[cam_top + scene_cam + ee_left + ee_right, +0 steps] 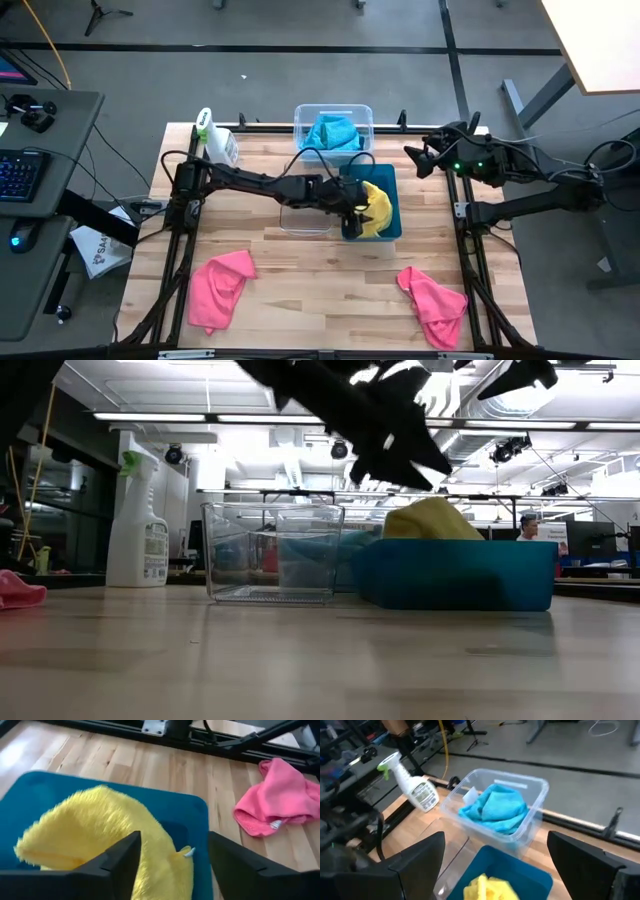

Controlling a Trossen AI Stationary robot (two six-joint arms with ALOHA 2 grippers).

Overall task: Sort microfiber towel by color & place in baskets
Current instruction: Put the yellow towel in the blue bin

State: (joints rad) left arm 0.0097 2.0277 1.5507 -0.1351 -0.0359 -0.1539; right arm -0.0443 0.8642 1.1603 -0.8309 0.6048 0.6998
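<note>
A yellow towel (376,208) lies heaped in the teal-blue basket (391,180), rising above its rim (432,518). My left gripper (355,200) hovers open just above it, clear of the cloth in the low view (400,455); its left finger is over the towel (115,825), its right finger past the towel's right side. A blue towel (333,131) fills the far clear basket (362,115). A second clear basket (300,218) stands empty beside the teal one. Two pink towels (220,285) (433,300) lie flat on the table. My right gripper (418,160) waits open and raised near the right edge.
A white spray bottle (215,137) stands at the far left corner. The three baskets cluster mid-table toward the far edge. Bare wood lies between the two pink towels along the near edge (320,300). Black frame rails (470,260) run along both table sides.
</note>
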